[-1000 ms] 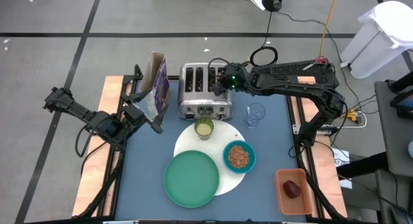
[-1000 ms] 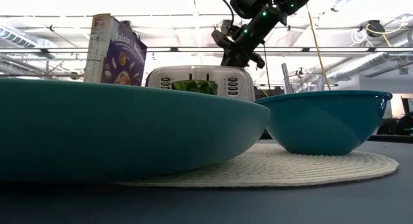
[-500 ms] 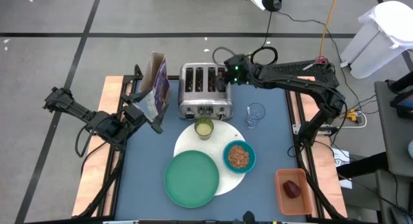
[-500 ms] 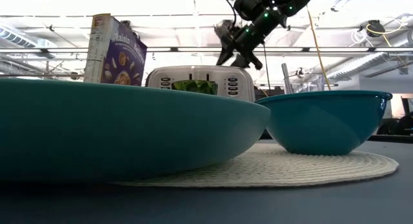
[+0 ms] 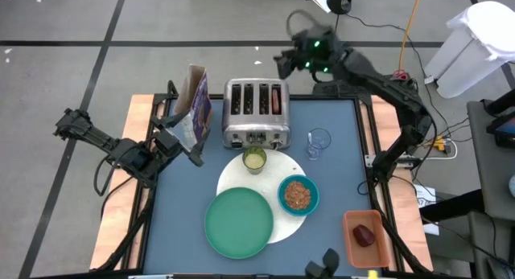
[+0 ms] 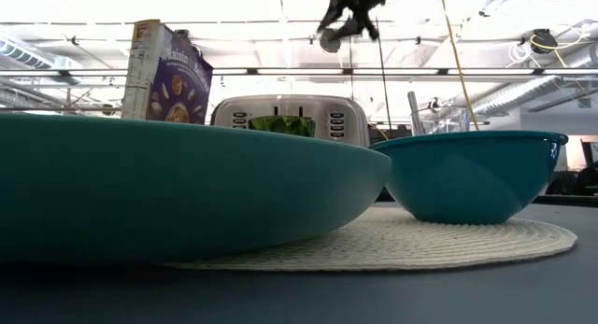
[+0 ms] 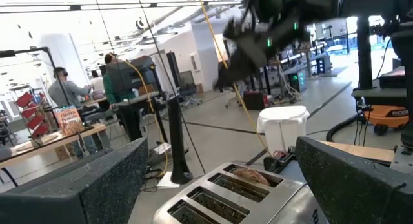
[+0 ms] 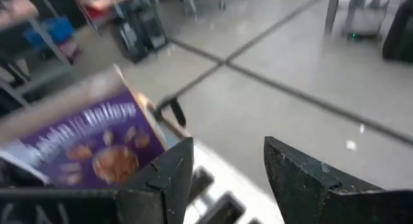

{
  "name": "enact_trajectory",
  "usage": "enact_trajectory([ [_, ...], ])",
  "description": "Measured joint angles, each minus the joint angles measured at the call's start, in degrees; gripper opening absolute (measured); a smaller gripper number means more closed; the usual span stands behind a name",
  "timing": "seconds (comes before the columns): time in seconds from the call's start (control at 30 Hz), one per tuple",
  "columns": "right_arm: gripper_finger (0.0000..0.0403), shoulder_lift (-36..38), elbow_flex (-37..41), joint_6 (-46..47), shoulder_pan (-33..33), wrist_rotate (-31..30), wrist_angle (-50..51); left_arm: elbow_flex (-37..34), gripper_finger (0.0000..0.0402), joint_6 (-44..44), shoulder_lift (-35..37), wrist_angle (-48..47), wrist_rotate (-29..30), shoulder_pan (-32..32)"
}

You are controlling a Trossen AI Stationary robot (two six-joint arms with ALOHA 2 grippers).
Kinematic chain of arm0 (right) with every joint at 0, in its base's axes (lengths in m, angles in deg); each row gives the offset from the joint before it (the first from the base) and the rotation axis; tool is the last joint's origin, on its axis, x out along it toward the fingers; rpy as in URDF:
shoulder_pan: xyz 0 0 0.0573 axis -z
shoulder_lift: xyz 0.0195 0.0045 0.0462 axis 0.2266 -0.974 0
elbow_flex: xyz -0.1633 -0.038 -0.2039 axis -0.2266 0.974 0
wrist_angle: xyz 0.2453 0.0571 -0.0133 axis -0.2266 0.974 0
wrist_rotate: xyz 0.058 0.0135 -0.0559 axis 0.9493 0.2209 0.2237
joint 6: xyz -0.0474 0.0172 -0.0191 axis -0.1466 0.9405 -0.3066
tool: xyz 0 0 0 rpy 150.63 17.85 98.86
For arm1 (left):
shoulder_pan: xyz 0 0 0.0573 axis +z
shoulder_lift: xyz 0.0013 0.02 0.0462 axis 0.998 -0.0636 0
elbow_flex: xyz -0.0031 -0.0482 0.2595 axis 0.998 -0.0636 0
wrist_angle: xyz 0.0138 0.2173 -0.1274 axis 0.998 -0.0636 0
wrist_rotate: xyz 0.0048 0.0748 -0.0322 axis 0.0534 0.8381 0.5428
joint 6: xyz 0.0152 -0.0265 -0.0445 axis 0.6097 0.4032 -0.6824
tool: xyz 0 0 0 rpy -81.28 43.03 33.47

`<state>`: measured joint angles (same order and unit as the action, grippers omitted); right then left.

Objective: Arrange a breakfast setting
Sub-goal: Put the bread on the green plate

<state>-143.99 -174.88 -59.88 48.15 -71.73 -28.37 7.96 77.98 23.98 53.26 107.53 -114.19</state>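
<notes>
The brown ring pastry [image 7: 253,175] sits in your toaster [image 5: 256,112] slot, while your right pincer [image 5: 287,63] hangs above, fingers apart, holding nothing.

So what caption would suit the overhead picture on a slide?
Right gripper lifted behind silver four-slot toaster; green plate and teal bowl wait on white round disc.

Table [image 5: 338,182]: blue-grey top with wooden side strips.
Far side: toaster [image 5: 256,112] at centre, cereal box [image 5: 195,106] to its left, glass [image 5: 319,142] to its right.
Middle to near: white disc [image 5: 283,223].
Near right: tan tray [image 5: 354,245] on the table's right edge.
</notes>
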Motion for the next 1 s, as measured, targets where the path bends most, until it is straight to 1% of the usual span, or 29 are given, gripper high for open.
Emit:
enact_trajectory([
  [0.13,0.018,-1.65,-9.99,-0.57,1.08,-0.04,0.4,0.0,0.0395,0.03,0.0,0.01,0.0,0.0],
  [0.33,0.018,-9.52,-27.03,-1.64,1.42,0.73,-0.39,0.0,0.0395,0.04,-0.02,0.02,0.0,0.0],
  [0.37,0.018,-10.47,-27.63,-1.62,1.42,1.87,-2.42,0.0,0.0395,0.11,-0.02,0.02,0.01,0.0],
  [0.4,0.018,-10.36,-25.99,-1.43,1.4,3.82,-6.88,0.0,0.0395,0.28,0.0,0.02,0.01,0.0],
  [0.43,0.018,-10.23,-24.9,-0.63,1.55,5.71,-8.71,0.0,0.0395,0.55,0.0,0.05,0.02,0.0],
  [0.5,0.018,-11.02,-24.5,0.35,1.72,6.8,-7.4,0.0,0.0395,0.58,0.0,0.06,0.01,0.0],
  [0.57,0.018,-11.61,-24.5,-0.3,1.72,6.29,-1.66,0.0,0.0395,0.2,0.0,0.02,0.02,-0.02],
  [0.63,0.018,-11.98,-24.18,-0.47,1.74,3.9,5.37,0.0,0.0395,0.11,0.0,0.02,0.04,-0.02],
  [0.7,0.018,-12.2,-23.02,-0.51,1.57,1.25,11.14,0.0,0.0395,0.11,0.0,0.0,0.04,0.0],
  [0.8,0.018,-12.23,-19.98,0.05,1.5,-0.66,18.68,0.0,0.0395,0.09,0.0,0.02,0.04,-0.02],
  [0.9,0.018,-12.2,-15.72,0.89,1.46,-1.44,22.89,0.0,0.0395,0.09,0.0,-0.02,0.04,-0.02],
  [1.0,0.018,-12.2,-10.57,1.16,1.46,-1.39,22.89,0.0,0.0395,0.07,0.0,-0.18,0.04,-0.01],
])
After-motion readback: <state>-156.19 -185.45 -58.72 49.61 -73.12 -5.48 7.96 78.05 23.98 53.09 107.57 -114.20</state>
